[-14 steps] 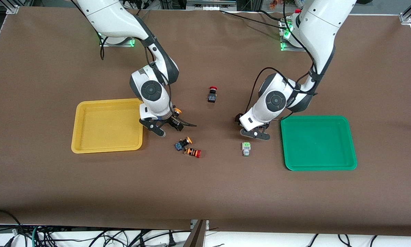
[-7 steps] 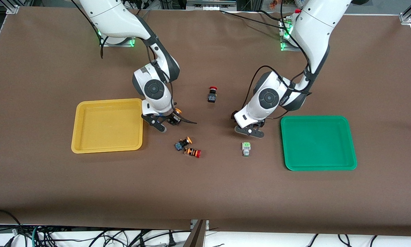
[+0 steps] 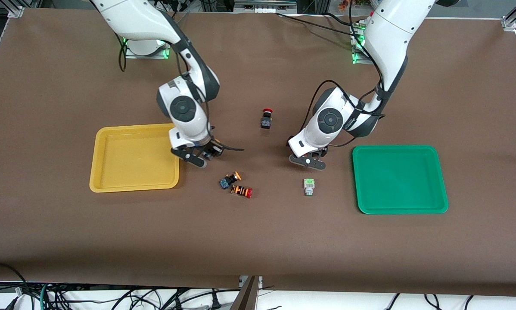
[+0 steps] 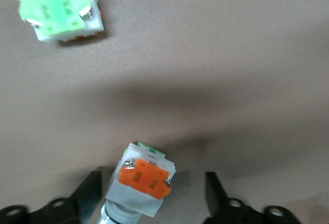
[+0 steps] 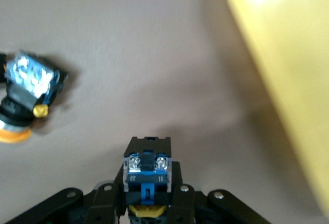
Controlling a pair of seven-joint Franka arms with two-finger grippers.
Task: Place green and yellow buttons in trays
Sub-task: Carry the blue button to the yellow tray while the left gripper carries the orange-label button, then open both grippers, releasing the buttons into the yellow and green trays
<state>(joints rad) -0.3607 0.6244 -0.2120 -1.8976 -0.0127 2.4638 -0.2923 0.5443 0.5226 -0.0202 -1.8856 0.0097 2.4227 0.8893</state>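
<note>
My right gripper is shut on a yellow-capped button with a black-blue body and holds it just beside the yellow tray, whose rim shows in the right wrist view. A second yellow button lies on the table nearer the front camera. My left gripper is low over the table between the trays, open, with the orange-faced whitish button between its fingers and a gap on each side. The green-faced button lies nearer the front camera. The green tray holds nothing.
A red-capped button with an orange-striped body lies touching the second yellow button. A red-capped black button stands mid-table between the two arms. The yellow tray holds nothing.
My right gripper has closed on its yellow button beside the yellow tray. My left gripper has slid away from the green tray toward the table's middle.
</note>
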